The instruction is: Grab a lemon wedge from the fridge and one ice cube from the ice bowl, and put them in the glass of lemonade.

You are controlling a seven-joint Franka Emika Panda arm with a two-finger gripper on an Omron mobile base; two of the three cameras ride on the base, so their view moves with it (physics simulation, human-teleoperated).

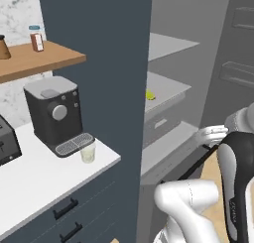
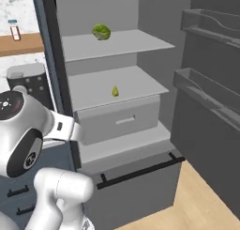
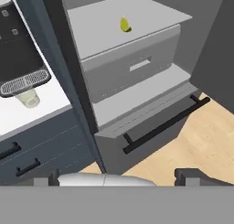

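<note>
On the grey fridge's (image 2: 154,83) middle shelf, we see the tiny yellow-green lemon wedge (image 2: 115,91) untouched; our released two-finger gripper (image 3: 121,177) hangs well short. Both additions to the clear lemonade glass (image 1: 88,151) remain.

You're looking at a kitchen: an open grey fridge (image 2: 117,83) with shelves, a black coffee machine (image 1: 53,113) on a white bench (image 1: 39,172), dark blue cabinets (image 1: 64,212).

I see a tiny yellow-green lemon wedge (image 2: 115,91) on pale grey fridge shelves (image 2: 117,86), a leafy green ball (image 2: 101,32), and a charcoal coffee machine (image 1: 53,113).
</note>
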